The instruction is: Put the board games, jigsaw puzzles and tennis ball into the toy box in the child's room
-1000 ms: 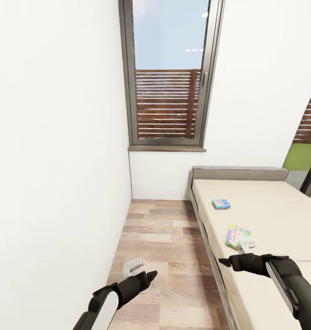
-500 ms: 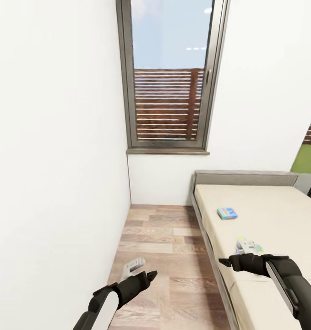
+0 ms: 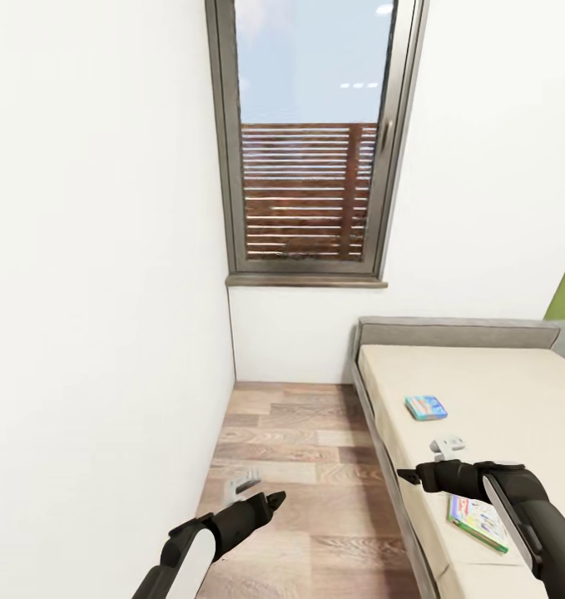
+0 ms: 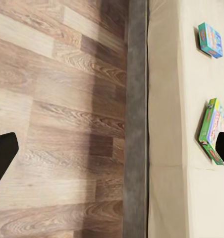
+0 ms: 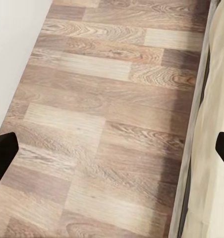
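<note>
Left gripper [image 3: 270, 499] over the plank floor [image 3: 299, 433], fingers spread, empty. Bed [image 3: 490, 391] right of it: blue board game [image 3: 425, 407] mid-mattress, green-edged board game [image 3: 478, 521] near the edge under the right gripper [image 3: 408, 477], also spread, empty.

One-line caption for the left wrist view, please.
Left wrist camera over wood-plank floor beside the bed, where two board games lie apart.

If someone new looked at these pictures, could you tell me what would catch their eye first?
Probably the tall window in the far wall, with its brown slatted screen. Next come the two bright board games on the beige bed at right: a blue one farther back and a green-edged one beside the right arm.
</note>
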Available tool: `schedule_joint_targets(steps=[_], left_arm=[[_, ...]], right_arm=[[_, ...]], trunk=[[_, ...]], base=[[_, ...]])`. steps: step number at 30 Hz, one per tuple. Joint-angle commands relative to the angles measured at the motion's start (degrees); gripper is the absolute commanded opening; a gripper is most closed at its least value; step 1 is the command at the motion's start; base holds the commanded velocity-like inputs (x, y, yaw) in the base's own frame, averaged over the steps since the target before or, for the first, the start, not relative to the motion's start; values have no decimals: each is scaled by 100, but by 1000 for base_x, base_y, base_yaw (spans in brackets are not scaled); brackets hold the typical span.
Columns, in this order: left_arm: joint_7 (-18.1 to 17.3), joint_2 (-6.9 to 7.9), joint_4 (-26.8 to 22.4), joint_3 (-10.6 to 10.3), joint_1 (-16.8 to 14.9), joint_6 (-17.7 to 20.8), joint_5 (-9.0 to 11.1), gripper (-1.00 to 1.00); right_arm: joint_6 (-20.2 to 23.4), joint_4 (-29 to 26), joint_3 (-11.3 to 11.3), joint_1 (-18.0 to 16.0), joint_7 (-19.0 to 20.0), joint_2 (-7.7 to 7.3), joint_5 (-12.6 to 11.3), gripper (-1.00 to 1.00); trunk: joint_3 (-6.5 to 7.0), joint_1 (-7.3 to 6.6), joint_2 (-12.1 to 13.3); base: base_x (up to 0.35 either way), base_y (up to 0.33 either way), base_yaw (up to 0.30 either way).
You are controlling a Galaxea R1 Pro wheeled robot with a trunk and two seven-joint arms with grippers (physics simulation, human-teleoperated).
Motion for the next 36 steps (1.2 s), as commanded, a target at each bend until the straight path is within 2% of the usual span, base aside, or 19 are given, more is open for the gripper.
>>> schedule_joint_targets(steps=[1,36], left_arm=[[41,0,-7,-1,-3,22,58,100],[41,0,1,2,-3,22,58,100]], right_arm=[[35,-5,-8,-4,20,0,-5,100],[34,-1,-8,1,20,0,-5,100]], trunk=[[-6,3,-3],[-6,3,-3]], base=[[335,0,0],[335,0,0]])
